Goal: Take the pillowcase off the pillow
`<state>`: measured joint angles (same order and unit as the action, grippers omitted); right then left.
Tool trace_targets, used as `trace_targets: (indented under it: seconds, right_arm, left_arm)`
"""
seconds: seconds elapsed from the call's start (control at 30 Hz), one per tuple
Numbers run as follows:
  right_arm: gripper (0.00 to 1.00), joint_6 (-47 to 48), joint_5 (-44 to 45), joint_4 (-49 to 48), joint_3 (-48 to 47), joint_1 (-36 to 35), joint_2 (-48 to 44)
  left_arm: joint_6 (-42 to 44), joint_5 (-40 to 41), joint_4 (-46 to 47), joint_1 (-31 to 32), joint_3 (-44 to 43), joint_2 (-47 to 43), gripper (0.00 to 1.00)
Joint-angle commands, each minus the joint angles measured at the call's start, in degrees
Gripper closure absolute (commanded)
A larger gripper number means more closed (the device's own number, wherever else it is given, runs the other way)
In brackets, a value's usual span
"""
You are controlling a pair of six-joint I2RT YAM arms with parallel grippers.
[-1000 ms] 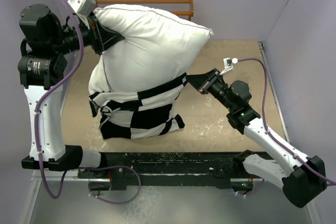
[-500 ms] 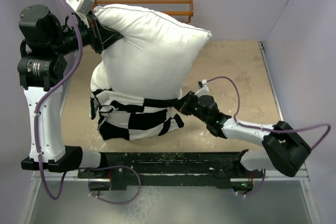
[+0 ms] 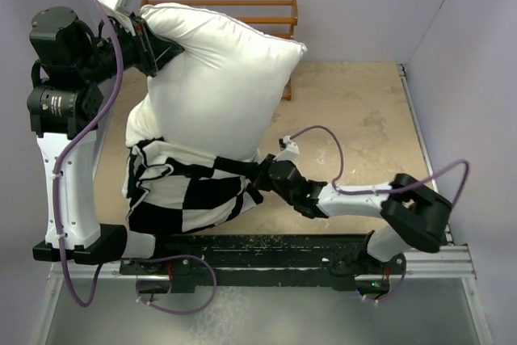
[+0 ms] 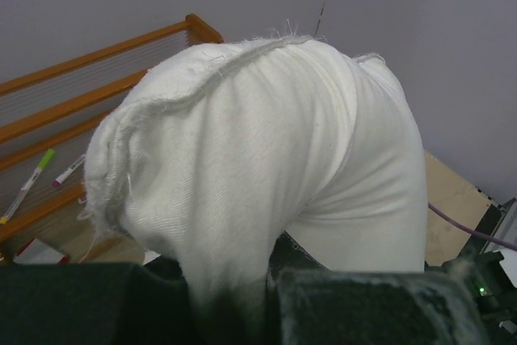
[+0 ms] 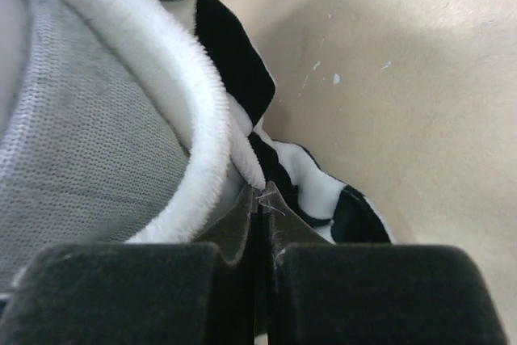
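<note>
Half or so of the pillow stands clear of the pillowcase. The checked cover is bunched around the pillow's near end, low on the near left of the table, while the bare white cushion rears up toward the far left. Fleecy stuff, that cover: big black and white squares outside and a thick rolled white rim at the mouth. The right wrist view shows a fine pale weave inside it. The pillow is plump, plain woven cloth, with a raised, frayed seam running to a pointed corner.

The left gripper has that far corner pinched, jaws nearly together with a wad of white cloth squeezed between them, holding the pillow high. The right gripper sits low at the cover's right edge, jaws fully together right under the rolled rim. Whether any fleece is caught there, I cannot tell.

To do this well, I'd say: hold the corner firm and high, get a real bite on the rim, then drag the cover toward the near side, along the pillow's length rather than across it. Fleece clings, so a shallow pinch is likely to slip. Behind it all, the wooden rack stands against the far wall.
</note>
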<state>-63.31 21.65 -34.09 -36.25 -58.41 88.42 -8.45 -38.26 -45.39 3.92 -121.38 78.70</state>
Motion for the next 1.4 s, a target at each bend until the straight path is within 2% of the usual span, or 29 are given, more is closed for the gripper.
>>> trace_targets:
  seconds: [0.0,0.03,0.13,0.2,0.27,0.33,0.4,0.53,0.6,0.7,0.73,0.87,0.97,1.13,1.37]
  right_arm:
    - [1.0,10.77,6.11,26.31,-2.73,-0.41,-12.7]
    - [0.93,14.15,7.0,28.69,-4.76,0.35,-17.65]
    - [0.46,25.06,7.64,34.01,-12.14,2.43,-29.83]
    - [0.33,31.71,6.38,37.16,-18.56,3.78,-34.9]
    - [0.28,37.24,5.83,41.73,-27.68,4.06,-37.07]
    - [0.24,42.67,4.83,46.26,-38.7,4.06,-35.63]
    - [0.2,48.33,5.66,47.48,-49.03,4.01,-31.88]
    - [0.15,55.83,1.14,48.39,-66.33,3.96,-23.2]
    - [0.14,59.64,-2.36,47.99,-74.51,3.86,-18.69]
    - [0.11,65.68,-8.17,50.13,-87.42,3.83,-10.25]
    - [0.09,67.6,-10.31,51.52,-91.3,3.83,-7.67]
    - [0.05,72.34,-20.78,62.01,-104.58,3.91,0.55]
    - [0.03,72.95,-26.34,65.01,-107.26,5.59,3.09]
    - [0.03,71.51,-36.34,65.59,-103.57,8.47,2.93]
    - [0.02,74.41,-29.77,68.64,-102.62,9.09,4.92]
  left_arm:
    - [-2.23,0.73,19.43,-0.41,-5.85,-1.88,1.0]
    - [-2.27,-0.32,19.13,-0.39,-5.85,-1.69,1.0]
    - [-2.32,-2.84,18.29,-0.43,-5.77,-1.22,1.0]
    - [-2.29,-3.35,18.48,-0.4,-5.63,-1.09,1.0]
    - [-2.18,-3.21,19.32,-0.41,-5.69,-0.96,1.0]
    - [-2.35,-2.35,20.99,-0.41,-6.05,-0.88,1.0]
    - [-2.91,-0.6,23.94,-0.4,-7.03,-0.39,1.0]
    - [-5.04,1.38,26.98,-0.41,-12.37,2.92,1.0]
    - [-6.08,-3.91,24.44,-0.41,-17.13,6.03,1.0]
    - [-8.56,-18.66,20.36,-0.32,-20.63,9.76,1.0]
    - [-9.05,-22.53,19.38,-0.32,-20.0,9.9,1.0]
    - [-6.2,-29.3,17.74,-0.32,-12.5,5.88,1.0]
    - [-3.87,-32.08,14.61,-0.32,-9.82,4.21,1.0]
    - [-0.5,-32.38,11.8,-0.32,-6.76,2.11,1.0]
    - [0.21,-34.03,11.54,-0.3,-4.49,0.77,1.0]
